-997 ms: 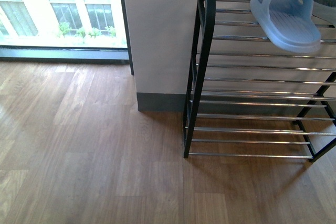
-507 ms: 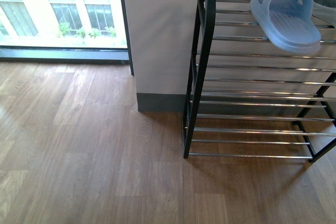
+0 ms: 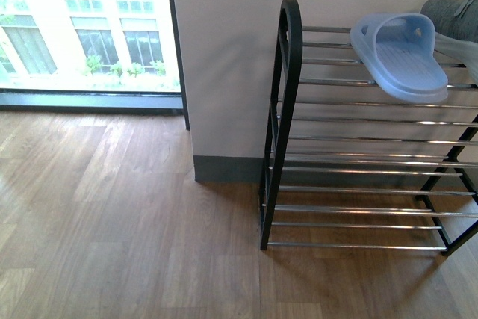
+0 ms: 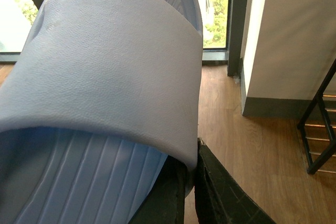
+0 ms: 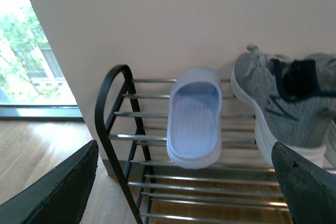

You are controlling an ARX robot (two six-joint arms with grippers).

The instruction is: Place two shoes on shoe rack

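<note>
My left gripper (image 4: 191, 182) was clamped on a slide (image 4: 100, 98): the two black fingers (image 4: 223, 192) sat nearly together, pinching the sole edge just under the strap. That slide filled most of the left wrist view. Pale blue rubber, one piece, broad strap with a fine pebbled grain, footbed ribbed in long parallel grooves.

My right gripper (image 5: 184, 182) was spread wide, empty, touching nothing. Its dark, matte, rough-surfaced fingers (image 5: 58, 187) showed only at the two lower corners of the right wrist view. It was raised in front of the rack (image 3: 282, 110), looking nearly level at the top tier.

Second slide (image 3: 398, 54) lay on the top tier, sole down, near the rack's left end, one end sticking out past the front bar. Same pale blue rubber, ribbed footbed.

Grey sneaker (image 5: 278, 103) sat just beside it on the same tier, toward the right. Knit upper, white sole, navy lining, grey pull tab. Front view caught only its edge at the frame border.

Rack: black side frame with rounded top corner, shelves of thin chrome bars, several tiers, lower ones bare. It stood against a pale wall with a grey skirting, on a wood-plank floor (image 3: 112, 214). Window (image 3: 82, 28) off to the left.

Neither arm appeared in the front view.
</note>
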